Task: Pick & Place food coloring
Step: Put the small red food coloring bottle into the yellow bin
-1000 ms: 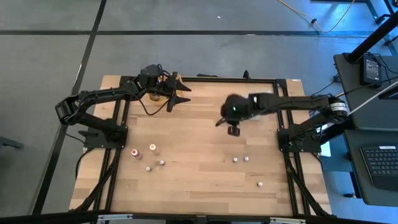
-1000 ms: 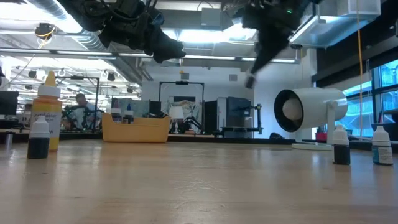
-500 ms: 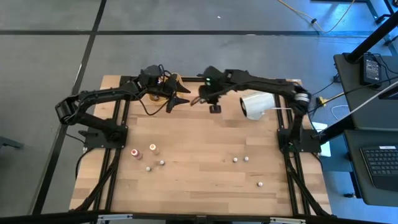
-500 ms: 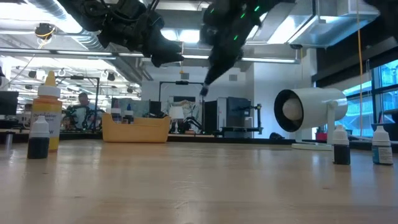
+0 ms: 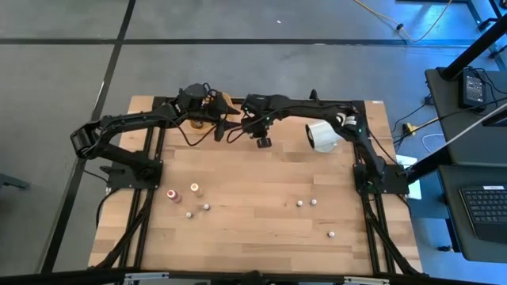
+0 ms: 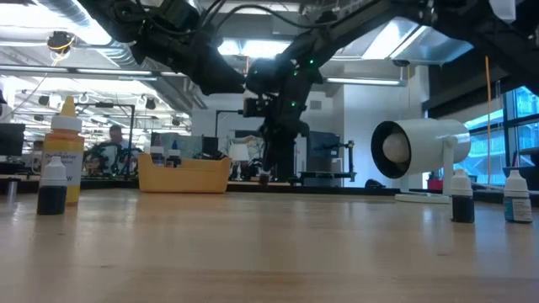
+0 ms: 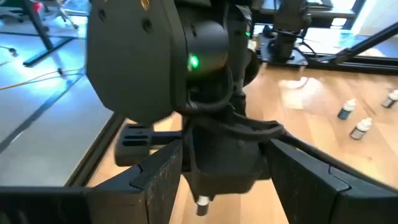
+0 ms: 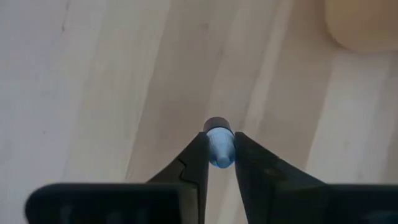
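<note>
Wooden surface (image 5: 253, 198), centre frame. Yellow tray (image 6: 184, 174) at far edge, left of centre in low view. Right end effector (image 8: 217, 163) top centre, pinching a small dark bottle (image 8: 219, 147). Left end effector (image 5: 224, 123) beside it, spread wide, empty. Other bottles (image 5: 194, 190) lower left and lower right.

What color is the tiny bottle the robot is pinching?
Dark, with a pale cap. The right wrist view shows the food coloring bottle best, held in the right gripper.

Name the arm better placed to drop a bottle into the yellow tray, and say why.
Right. Its gripper is shut on a small bottle beside the tray; the left gripper there is open and empty.
</note>
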`<state>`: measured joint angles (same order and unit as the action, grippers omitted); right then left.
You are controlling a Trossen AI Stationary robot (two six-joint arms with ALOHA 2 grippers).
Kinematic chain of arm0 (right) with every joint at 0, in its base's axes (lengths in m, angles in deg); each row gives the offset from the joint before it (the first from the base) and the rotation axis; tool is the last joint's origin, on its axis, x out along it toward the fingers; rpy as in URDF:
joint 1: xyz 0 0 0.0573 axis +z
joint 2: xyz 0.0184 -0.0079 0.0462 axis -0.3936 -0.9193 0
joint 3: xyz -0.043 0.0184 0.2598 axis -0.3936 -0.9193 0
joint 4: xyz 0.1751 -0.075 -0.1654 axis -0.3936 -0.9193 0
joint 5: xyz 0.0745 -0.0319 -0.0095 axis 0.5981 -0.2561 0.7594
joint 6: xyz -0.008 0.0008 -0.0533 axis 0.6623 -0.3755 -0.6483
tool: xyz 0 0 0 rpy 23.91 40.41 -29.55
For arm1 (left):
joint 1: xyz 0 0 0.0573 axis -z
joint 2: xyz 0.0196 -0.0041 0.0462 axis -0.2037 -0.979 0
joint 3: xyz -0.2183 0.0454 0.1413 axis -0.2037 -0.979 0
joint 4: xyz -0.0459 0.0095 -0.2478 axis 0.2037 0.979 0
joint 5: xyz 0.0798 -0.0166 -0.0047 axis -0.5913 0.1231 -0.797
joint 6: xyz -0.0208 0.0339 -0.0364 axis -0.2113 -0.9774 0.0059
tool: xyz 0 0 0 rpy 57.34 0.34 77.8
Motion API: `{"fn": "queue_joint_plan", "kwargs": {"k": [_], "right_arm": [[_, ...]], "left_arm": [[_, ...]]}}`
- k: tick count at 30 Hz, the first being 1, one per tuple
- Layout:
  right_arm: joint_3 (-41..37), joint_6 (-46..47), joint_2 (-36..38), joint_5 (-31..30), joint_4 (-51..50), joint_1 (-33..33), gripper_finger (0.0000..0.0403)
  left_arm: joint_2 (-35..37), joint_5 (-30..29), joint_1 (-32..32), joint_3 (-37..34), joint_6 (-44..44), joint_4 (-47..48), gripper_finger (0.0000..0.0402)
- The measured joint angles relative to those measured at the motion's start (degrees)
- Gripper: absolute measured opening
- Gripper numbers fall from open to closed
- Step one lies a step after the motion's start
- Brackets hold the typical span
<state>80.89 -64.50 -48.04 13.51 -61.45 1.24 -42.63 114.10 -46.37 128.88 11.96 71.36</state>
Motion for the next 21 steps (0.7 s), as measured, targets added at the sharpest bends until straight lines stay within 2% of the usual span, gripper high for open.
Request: {"fn": "queue_joint_plan", "kwargs": {"k": [5,16,21], "right_arm": [[-0.3,0.0,-0.5,0.0,0.7,0.0,0.0089],[-0.4,0.0,-0.5,0.0,2.0,0.0,0.0089],[-0.4,0.1,-0.5,0.0,-0.4,0.0,0.0089]], "left_arm": [[0.0,-0.6,0.0,0.0,0.0,0.0,0.023],[0.0,-0.8,0.0,0.0,0.0,0.0,0.0228],[0.0,-0.8,0.0,0.0,0.0,0.0,0.023]]}}
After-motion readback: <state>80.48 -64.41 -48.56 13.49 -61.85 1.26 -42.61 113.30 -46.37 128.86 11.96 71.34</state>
